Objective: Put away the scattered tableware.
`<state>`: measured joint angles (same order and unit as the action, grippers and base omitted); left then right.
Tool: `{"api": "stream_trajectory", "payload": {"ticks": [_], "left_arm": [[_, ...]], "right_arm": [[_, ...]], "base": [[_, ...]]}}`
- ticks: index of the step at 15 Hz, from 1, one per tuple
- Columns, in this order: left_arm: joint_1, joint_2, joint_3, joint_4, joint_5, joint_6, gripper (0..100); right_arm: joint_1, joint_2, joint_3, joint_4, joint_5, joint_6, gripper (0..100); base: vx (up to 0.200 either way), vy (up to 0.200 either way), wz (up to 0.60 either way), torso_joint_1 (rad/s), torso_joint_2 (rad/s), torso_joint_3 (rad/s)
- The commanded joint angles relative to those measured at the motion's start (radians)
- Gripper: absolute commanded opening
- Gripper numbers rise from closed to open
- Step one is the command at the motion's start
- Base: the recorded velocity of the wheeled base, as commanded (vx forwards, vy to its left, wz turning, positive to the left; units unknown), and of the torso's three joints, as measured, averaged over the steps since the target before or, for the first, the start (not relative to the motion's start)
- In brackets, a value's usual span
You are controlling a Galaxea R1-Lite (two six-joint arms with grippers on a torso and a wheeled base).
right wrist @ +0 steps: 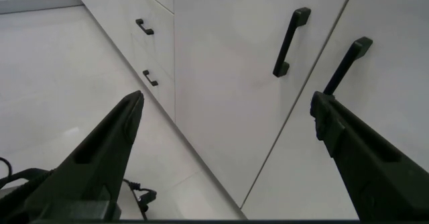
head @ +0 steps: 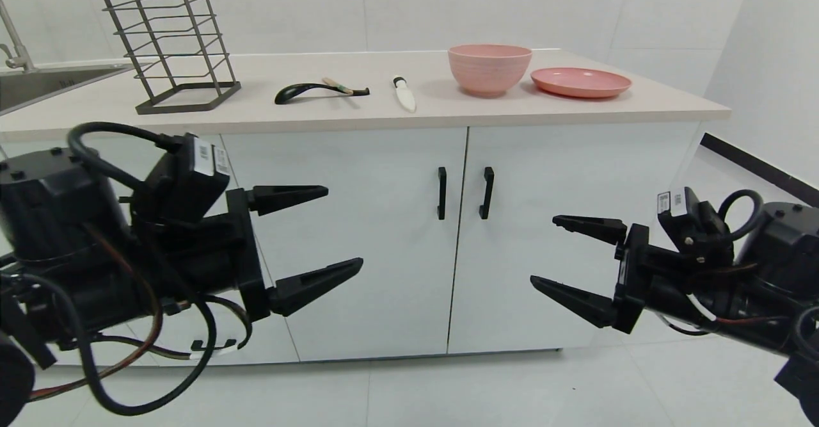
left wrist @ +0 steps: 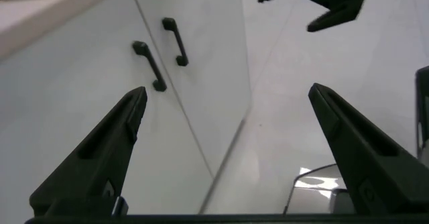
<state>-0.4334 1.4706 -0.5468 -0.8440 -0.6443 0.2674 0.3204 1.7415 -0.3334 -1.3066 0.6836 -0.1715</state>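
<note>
On the beige counter (head: 269, 116) lie a black ladle (head: 307, 91), a small wooden-handled utensil (head: 337, 85) crossing it, and a white knife (head: 404, 95). To their right stand a pink bowl (head: 489, 68) and a pink plate (head: 580, 82). My left gripper (head: 338, 230) hangs open below counter height in front of the cabinet, empty. My right gripper (head: 542, 253) is open too, low at the right, facing the cabinet doors. The right gripper's fingers (left wrist: 322, 6) also appear far off in the left wrist view.
A dark wire dish rack (head: 169, 36) stands at the counter's left, beside a sink (head: 45, 81) with a faucet. The white cabinet has two doors with black handles (head: 464, 193) (left wrist: 161, 49) (right wrist: 318, 46). Tiled floor lies below.
</note>
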Motion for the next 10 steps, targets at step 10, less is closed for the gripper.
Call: {"api": "stream_trajectory", "payload": {"ticks": [10], "left_arm": [[-0.097, 0.198, -0.102, -0.02, 0.063, -0.051, 100]], "right_arm": [[0.005, 0.17, -0.144, -0.039, 0.001, -0.006, 100]], "base": [[0.0, 0.0, 0.0, 0.0, 0.0, 0.0]]}}
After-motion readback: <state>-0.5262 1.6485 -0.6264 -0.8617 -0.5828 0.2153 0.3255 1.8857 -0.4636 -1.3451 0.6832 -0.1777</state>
